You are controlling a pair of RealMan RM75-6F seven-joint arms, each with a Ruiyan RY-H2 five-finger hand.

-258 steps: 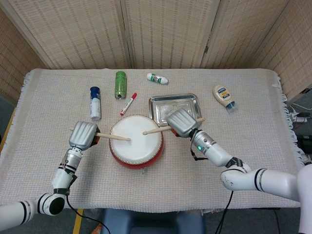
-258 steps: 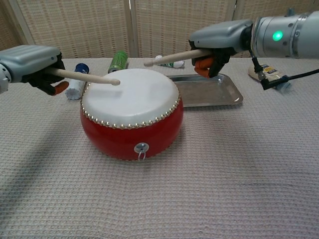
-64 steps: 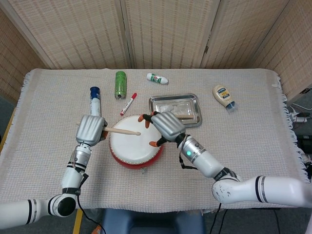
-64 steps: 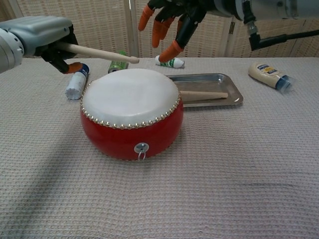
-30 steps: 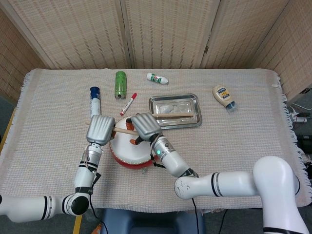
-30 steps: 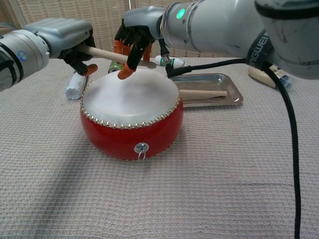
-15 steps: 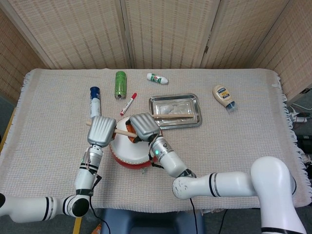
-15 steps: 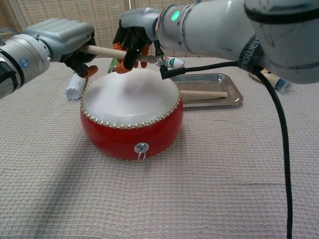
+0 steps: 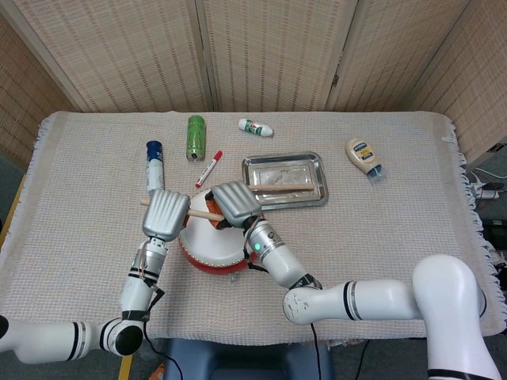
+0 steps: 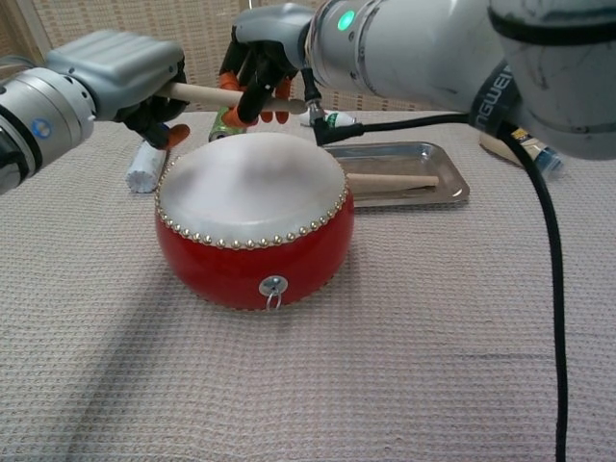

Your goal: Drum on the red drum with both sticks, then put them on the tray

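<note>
The red drum (image 10: 252, 223) with a white skin stands at the table's middle (image 9: 207, 245). My left hand (image 10: 120, 69) grips the butt of a wooden drumstick (image 10: 202, 93) that lies level above the drum's far side. My right hand (image 10: 267, 56) has reached across and curls its fingers around the same stick near its tip. In the head view both hands (image 9: 165, 214) (image 9: 235, 203) meet over the drum's far rim. The second drumstick (image 10: 390, 180) lies in the steel tray (image 10: 452, 189) (image 9: 314, 168), which sits right behind the drum.
Beyond the drum lie a blue-capped bottle (image 9: 154, 165), a green can (image 9: 196, 136), a red marker (image 9: 209, 168) and a small white tube (image 9: 256, 127). A mayonnaise bottle (image 9: 363, 156) lies at the far right. My right arm's black cable (image 10: 539, 250) hangs across the right side.
My right hand came back from the tray, where it left one stick, and closed its fingers on the stick my left hand holds. That stick has risen slightly.
</note>
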